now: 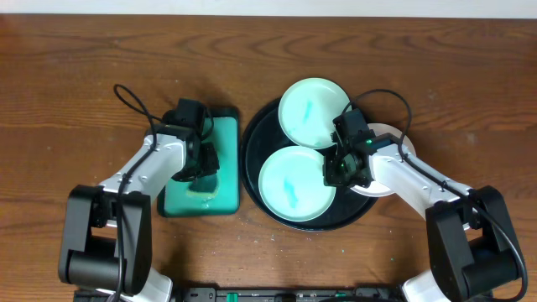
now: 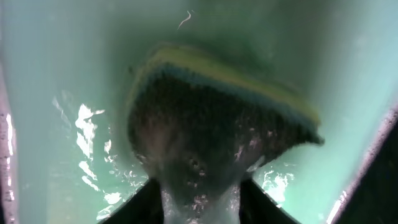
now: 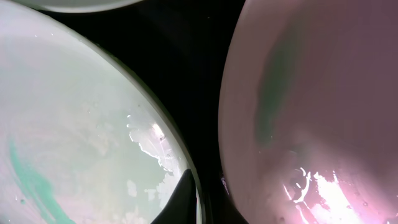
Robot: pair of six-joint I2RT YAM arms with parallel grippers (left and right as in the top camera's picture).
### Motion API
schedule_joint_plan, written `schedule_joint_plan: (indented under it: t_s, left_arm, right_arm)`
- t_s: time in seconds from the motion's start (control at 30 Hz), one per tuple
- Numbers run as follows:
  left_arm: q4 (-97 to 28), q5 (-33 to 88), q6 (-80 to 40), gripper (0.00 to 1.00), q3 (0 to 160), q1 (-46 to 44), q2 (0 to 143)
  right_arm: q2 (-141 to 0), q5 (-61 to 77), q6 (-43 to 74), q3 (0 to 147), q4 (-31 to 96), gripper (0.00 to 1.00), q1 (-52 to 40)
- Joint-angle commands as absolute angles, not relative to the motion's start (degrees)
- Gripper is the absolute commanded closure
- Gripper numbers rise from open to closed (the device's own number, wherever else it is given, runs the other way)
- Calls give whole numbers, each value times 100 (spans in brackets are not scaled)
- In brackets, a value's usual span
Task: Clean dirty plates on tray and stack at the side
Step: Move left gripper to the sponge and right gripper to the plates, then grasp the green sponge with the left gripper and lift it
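Observation:
The black tray point(image 1: 256, 147) holds two pale mint plates with teal smears, a back plate point(image 1: 315, 111) and a front plate point(image 1: 292, 184). A third, whiter plate point(image 1: 388, 134) lies at the tray's right edge, mostly under my right arm. My right gripper point(image 1: 342, 166) sits at the front plate's right rim. In the right wrist view it point(image 3: 200, 199) pinches that rim, one finger over the front plate point(image 3: 81, 124); the third plate point(image 3: 323, 93) is to the right. My left gripper point(image 1: 197, 161) is closing on a dark, yellow-backed sponge point(image 2: 211, 124).
A rectangular teal-green tray point(image 1: 225, 138) lies left of the black tray, wet inside point(image 2: 56, 93), with my left gripper and the sponge in it. Brown wooden table point(image 1: 75, 67) surrounds both trays. Cables loop off both arms.

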State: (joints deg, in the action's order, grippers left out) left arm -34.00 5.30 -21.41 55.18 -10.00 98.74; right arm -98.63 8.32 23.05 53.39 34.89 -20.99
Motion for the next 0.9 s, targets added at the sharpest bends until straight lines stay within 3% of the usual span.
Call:
schedule_joint_plan:
  t_s: [0.0, 0.37, 0.63, 0.87]
  left_arm:
    - [-3361, 259, -2176, 93, 5476, -1000, 10158]
    - [-4974, 364, -2145, 93, 7048, -1157, 9378]
    - [-4866, -781, -2176, 93, 6796, -1356, 9480]
    - [-4480, -14, -2346, 93, 6595, -1361, 10189]
  right_arm:
    - [-10073, 327, 2462, 5304, 3376, 99, -2106]
    - [-10073, 327, 2462, 5304, 3361, 99, -2106]
    - [-10073, 327, 2462, 5304, 3365, 99, -2106]
    - [-10073, 327, 2460, 5304, 3378, 99, -2106]
